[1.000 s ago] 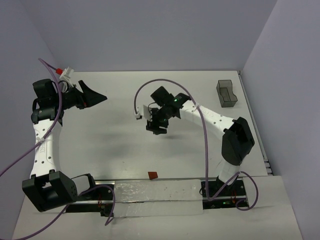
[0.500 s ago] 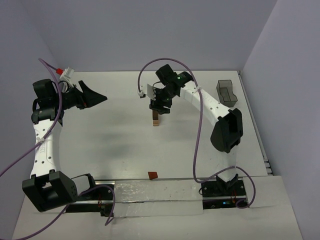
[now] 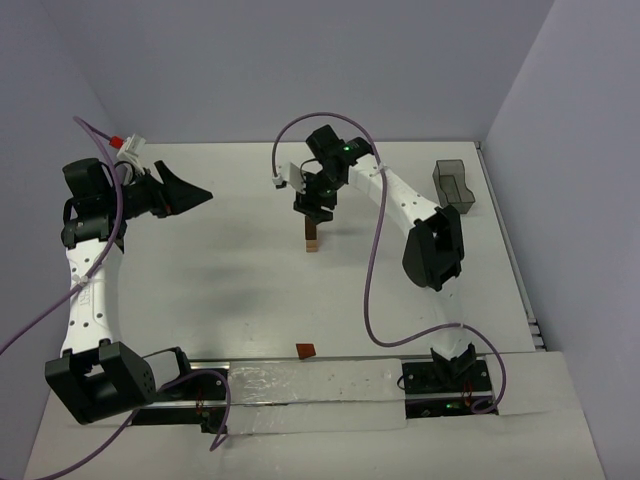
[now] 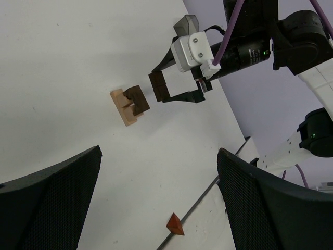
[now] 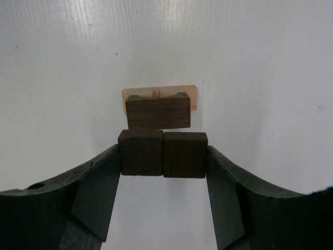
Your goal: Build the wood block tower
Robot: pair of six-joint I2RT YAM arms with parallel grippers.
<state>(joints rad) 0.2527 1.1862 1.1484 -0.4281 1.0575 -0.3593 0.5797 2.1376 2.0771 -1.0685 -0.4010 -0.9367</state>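
My right gripper pinches two dark brown cubes side by side, just at six o'clock of the wood block tower in my wrist view, so the placing step seems underway, needing careful centring before release, while my left gripper hangs wide open at nine o'clock.

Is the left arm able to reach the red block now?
Probably yes: the left gripper is open and empty, the red block lies alone, and the right gripper holds blocks at the tower.
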